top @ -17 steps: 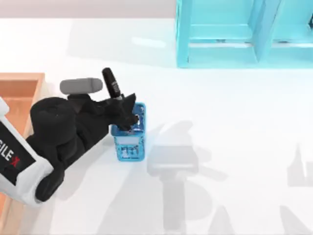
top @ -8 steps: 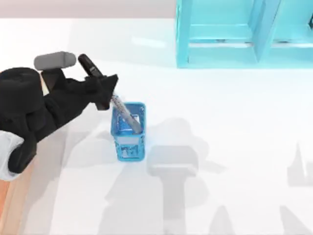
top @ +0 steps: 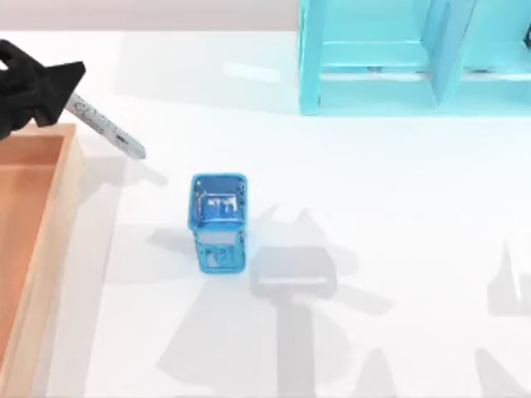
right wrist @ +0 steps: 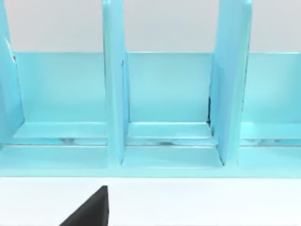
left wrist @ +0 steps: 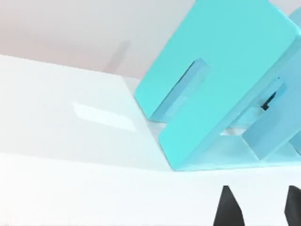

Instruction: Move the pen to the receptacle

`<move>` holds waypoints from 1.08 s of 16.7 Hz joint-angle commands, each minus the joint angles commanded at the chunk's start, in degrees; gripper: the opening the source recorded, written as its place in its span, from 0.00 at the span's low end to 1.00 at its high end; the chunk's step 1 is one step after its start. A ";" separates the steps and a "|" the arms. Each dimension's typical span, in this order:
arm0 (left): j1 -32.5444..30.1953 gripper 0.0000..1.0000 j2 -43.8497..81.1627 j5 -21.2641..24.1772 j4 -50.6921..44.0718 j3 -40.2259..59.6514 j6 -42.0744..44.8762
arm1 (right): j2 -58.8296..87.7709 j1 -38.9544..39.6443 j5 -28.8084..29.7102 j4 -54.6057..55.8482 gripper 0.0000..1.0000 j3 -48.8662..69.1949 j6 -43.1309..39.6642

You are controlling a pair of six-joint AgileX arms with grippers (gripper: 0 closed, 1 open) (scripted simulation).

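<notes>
- Left gripper (top: 66, 93), at the counter's (top: 373, 207) far-left edge, has its fingers clamped on the pen (top: 106, 128), slanting just beyond the receptacle's (top: 50, 224) corner.
- Open counter separates pen from blue cup (top: 219, 220).
- The right wrist view faces the shelf unit (right wrist: 164, 108); right fingers: cannot tell.

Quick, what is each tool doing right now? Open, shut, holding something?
Left tool: shut on the pen, held in the air beside the tray, at the table's far left.
Right tool: cannot tell; it faces the shelf.
</notes>
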 joint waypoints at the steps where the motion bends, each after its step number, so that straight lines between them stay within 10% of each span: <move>1: 1.50 0.00 -1.69 1.44 -2.13 0.44 0.32 | 0.00 0.00 0.00 0.00 1.00 0.00 0.00; 11: 4.29 0.00 -2.15 4.40 -8.09 3.18 4.31 | 0.00 0.00 0.00 0.00 1.00 0.00 0.00; 18: 12.53 0.00 6.89 10.32 -35.61 18.14 33.73 | 0.00 0.00 0.00 0.00 1.00 0.00 0.00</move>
